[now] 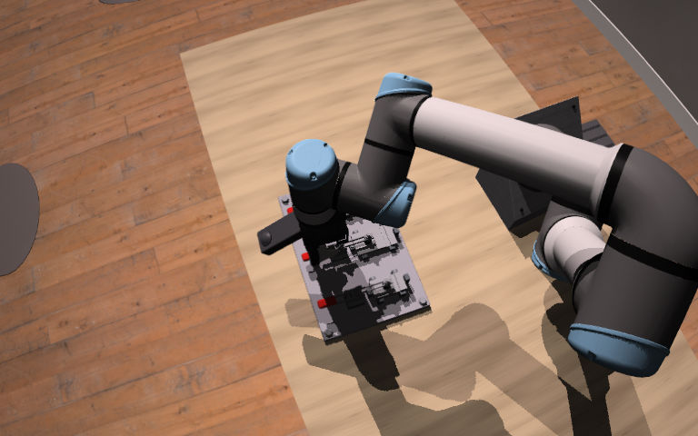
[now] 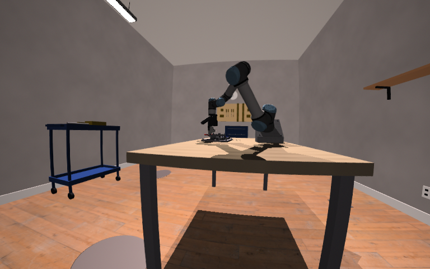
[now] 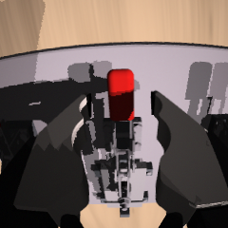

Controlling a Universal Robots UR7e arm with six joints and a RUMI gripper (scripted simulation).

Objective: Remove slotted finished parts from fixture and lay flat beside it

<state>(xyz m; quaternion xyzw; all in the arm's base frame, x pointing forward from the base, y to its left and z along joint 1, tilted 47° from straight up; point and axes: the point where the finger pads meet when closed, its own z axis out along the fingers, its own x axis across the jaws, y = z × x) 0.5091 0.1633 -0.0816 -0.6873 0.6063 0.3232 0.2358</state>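
Note:
The grey fixture plate (image 1: 361, 275) lies on the wooden table and carries a row of toggle clamps with red handles. My gripper (image 1: 314, 258) points straight down over the middle clamp. In the wrist view my gripper (image 3: 121, 93) is partly open, with one dark finger on each side of the middle clamp's red handle (image 3: 121, 91) and a gap on both sides. The clamp's metal linkage (image 3: 123, 166) runs below the handle. The near clamp's red handle (image 1: 326, 302) is free. The parts in the stations lie in shadow, and the blue blank is hidden behind my wrist.
The robot's base block (image 1: 531, 178) stands on the table to the right of the fixture. My upper arm (image 1: 504, 145) crosses above the table. A blue cart (image 2: 82, 156) stands on the floor to the left, away from the table.

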